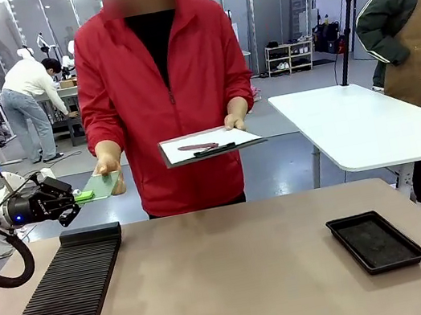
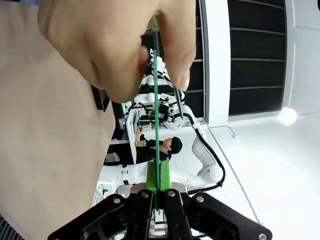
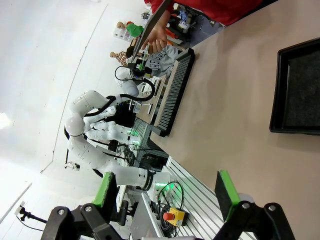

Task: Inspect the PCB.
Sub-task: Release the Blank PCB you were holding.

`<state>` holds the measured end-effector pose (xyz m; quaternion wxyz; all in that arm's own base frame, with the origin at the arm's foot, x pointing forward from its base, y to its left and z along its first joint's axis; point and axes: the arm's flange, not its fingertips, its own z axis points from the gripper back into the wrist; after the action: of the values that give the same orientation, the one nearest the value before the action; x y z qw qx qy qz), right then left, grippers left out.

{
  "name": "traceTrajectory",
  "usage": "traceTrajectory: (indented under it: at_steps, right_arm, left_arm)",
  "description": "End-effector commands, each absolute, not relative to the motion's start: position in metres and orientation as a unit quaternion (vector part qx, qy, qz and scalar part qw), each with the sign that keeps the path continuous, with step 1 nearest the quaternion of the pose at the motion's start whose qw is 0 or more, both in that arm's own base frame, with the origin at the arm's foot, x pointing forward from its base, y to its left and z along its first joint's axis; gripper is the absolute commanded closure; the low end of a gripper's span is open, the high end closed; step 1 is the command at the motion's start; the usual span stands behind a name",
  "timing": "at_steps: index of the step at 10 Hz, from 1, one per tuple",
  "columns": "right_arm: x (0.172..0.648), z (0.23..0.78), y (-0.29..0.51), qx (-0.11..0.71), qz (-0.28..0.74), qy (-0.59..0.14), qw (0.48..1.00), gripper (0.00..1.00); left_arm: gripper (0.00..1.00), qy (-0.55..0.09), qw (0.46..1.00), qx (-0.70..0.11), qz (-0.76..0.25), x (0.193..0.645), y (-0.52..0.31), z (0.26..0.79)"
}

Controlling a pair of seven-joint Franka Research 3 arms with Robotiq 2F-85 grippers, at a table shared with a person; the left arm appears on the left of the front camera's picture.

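Observation:
The PCB (image 1: 101, 185) is a thin green board held level above the table's far left edge. My left gripper (image 1: 84, 197) is shut on its near end. A person in a red jacket pinches the far end with one hand (image 1: 108, 161). In the left wrist view the PCB (image 2: 156, 120) runs edge-on from my left gripper (image 2: 159, 184) up into the person's fingers (image 2: 115, 45). My right gripper (image 3: 167, 196) is open above the table, with nothing between its green pads (image 3: 228, 192).
The person's other hand holds a white-papered clipboard (image 1: 210, 143). A black ribbed rack (image 1: 61, 306) lies at the table's left. A black shallow tray (image 1: 376, 241) sits at the right. A white table (image 1: 359, 123) and other people stand beyond.

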<state>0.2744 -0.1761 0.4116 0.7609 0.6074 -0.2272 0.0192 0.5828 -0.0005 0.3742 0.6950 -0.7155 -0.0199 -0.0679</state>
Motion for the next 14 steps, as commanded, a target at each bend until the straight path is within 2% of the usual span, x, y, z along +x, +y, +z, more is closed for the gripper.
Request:
traceTrajectory:
  at_steps: [1, 10, 11, 12, 13, 14]
  right_arm:
    - [0.2747, 0.4131, -0.1764, 0.611, 0.023, -0.234, 0.756, 0.0]
    - [0.2747, 0.4131, -0.1764, 0.611, 0.023, -0.234, 0.756, 0.0]
    - [0.2747, 0.4131, -0.1764, 0.611, 0.023, -0.234, 0.756, 0.0]
    - [0.2747, 0.4131, -0.1764, 0.611, 0.023, -0.234, 0.756, 0.0]
    - [0.2747, 0.4131, -0.1764, 0.611, 0.023, -0.234, 0.756, 0.0]
    - [0.2747, 0.4131, -0.1764, 0.611, 0.023, -0.234, 0.756, 0.0]
  left_arm:
    - [0.97, -0.017, 0.697, -0.714, -0.069, 0.5814, 0.0005, 0.375]
    - [0.97, -0.017, 0.697, -0.714, -0.069, 0.5814, 0.0005, 0.375]
    - [0.69, -0.02, 0.695, -0.716, -0.068, 0.5828, -0.0005, 0.3742]
    - [0.72, -0.019, 0.696, -0.715, -0.068, 0.5826, -0.0011, 0.3742]
    - [0.44, -0.02, 0.695, -0.716, -0.065, 0.5827, -0.0011, 0.374]
    - [0.47, -0.019, 0.695, -0.716, -0.063, 0.583, -0.0012, 0.3737]
